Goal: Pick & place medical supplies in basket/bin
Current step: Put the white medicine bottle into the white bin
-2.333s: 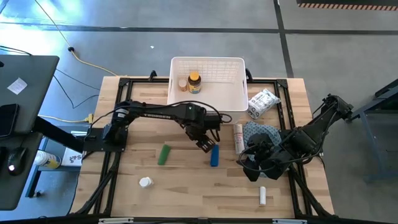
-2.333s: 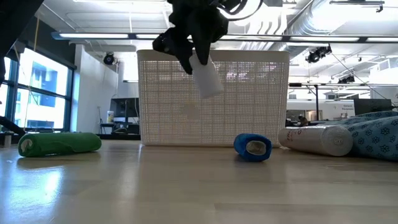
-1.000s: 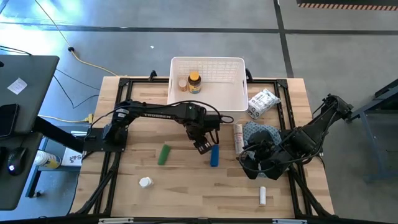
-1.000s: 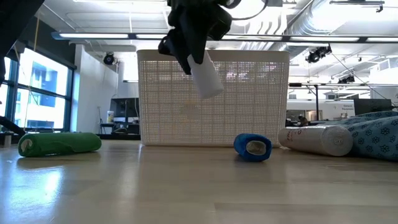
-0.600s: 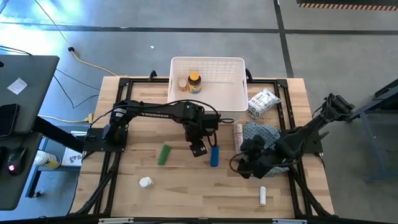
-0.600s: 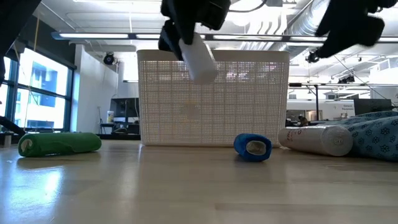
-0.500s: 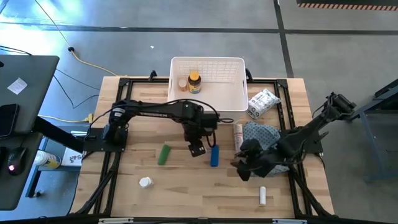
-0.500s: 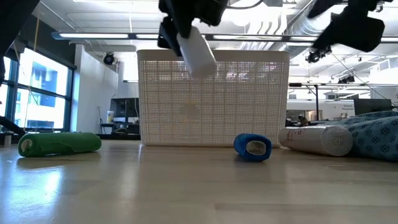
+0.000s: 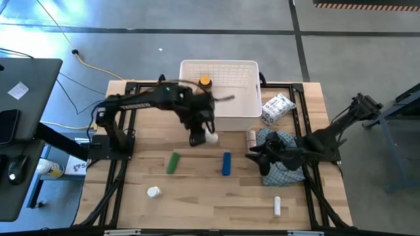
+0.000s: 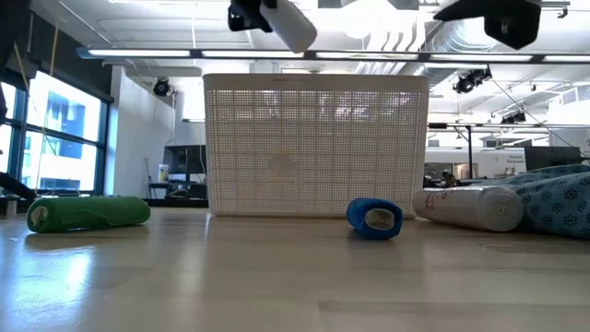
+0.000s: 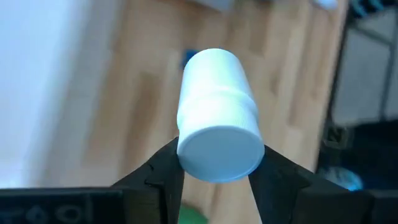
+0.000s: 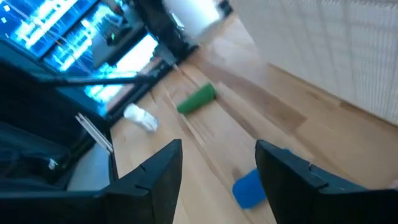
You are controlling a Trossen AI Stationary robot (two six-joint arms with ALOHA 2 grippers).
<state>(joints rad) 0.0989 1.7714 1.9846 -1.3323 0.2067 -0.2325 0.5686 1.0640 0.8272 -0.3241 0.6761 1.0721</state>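
Observation:
My left gripper point(image 9: 203, 138) is shut on a white pill bottle point(image 9: 211, 138), high above the table just near of the white lattice bin point(image 9: 220, 108); the low view shows the bottle point(image 10: 293, 26) above the bin's rim. An amber bottle with a yellow cap point(image 9: 205, 81) and a small item beside it are in the bin. A green piece point(image 9: 172, 162), a blue piece point(image 9: 226, 164), a second white bottle point(image 9: 153, 192), two white tubes point(image 9: 251, 139) point(image 9: 277, 206) and a crinkly packet point(image 9: 277, 108) lie on the table. My right gripper point(image 9: 252, 156) is open and raised, right of the blue piece. My left gripper pinches the white pill bottle between its two fingers point(image 11: 163, 169), one on each side of the round body near the end point(image 11: 219, 152) that faces the wrist camera. The bottle is lifted clear and sticks out past the fingertips, tilted in the low view.
A blue-grey patterned cloth point(image 9: 281, 149) lies under my right arm at the table's right side. The bin stands at the far edge. Bare wood shows between the green piece and the near edge. Cables and a desk stand off the table's left.
My left gripper has carried the white bottle up and toward the far edge, from beside the blue piece to just short of the bin, above its rim. My right gripper has come down a little and moved slightly toward the far edge.

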